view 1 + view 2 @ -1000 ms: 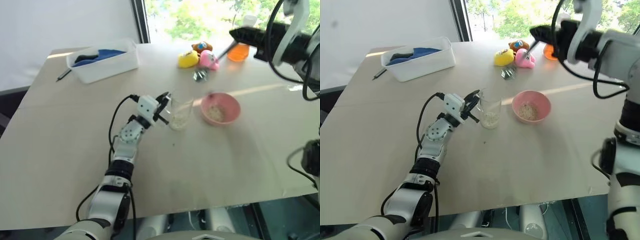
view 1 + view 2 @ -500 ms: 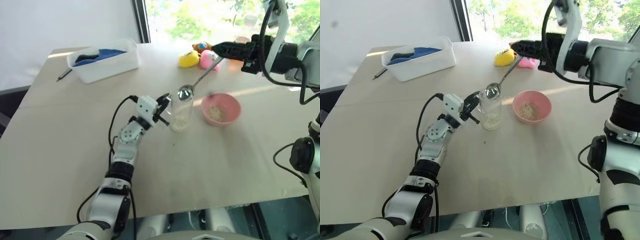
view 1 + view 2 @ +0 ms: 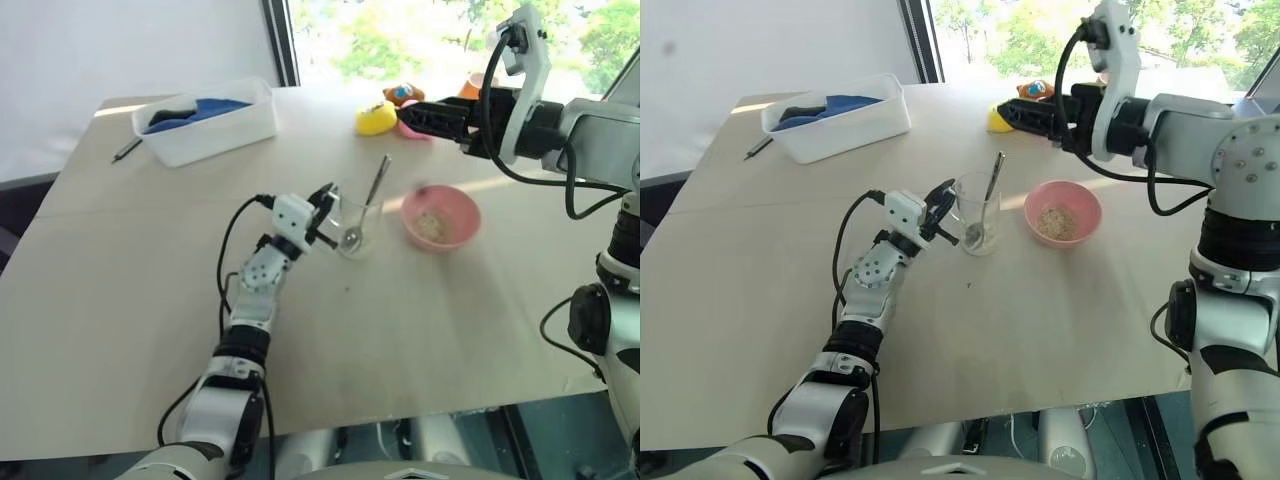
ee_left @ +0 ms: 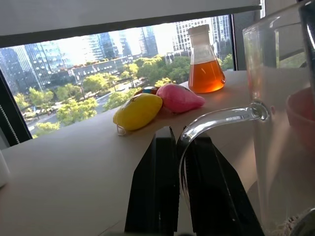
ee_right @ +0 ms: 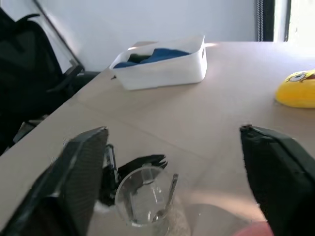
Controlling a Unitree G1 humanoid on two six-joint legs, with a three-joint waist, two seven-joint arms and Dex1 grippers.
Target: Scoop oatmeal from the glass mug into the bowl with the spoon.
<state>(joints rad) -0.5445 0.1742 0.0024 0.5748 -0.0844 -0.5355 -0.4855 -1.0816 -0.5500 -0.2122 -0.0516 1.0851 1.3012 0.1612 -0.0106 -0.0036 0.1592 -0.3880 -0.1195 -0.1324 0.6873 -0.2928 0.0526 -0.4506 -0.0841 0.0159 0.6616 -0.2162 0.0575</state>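
Note:
The glass mug [image 3: 358, 225] stands at the table's middle with the spoon [image 3: 372, 195] leaning inside it, handle up and free of any grip. My left gripper [image 3: 327, 207] is shut on the mug's handle [image 4: 216, 120], its black fingers [image 4: 162, 191] pinching the glass loop. The pink bowl [image 3: 441, 217] sits just right of the mug with pale oatmeal [image 3: 432, 225] in it; a little oatmeal [image 4: 290, 227] also lies at the mug's bottom. My right gripper [image 3: 403, 115] hovers above and behind the mug, open, its fingers [image 5: 78, 172] spread wide with nothing between them.
A white tub [image 3: 210, 125] with blue contents and a dark pen [image 3: 127, 150] lie at the back left. A yellow toy [image 3: 377, 118], a pink toy [image 4: 177, 98] and a flask of orange liquid [image 4: 205, 61] stand at the back right.
My right gripper has opened and let go of the spoon, which dropped from above the mug's rim to stand inside the mug. The right arm moved left and lower. The left arm held still.

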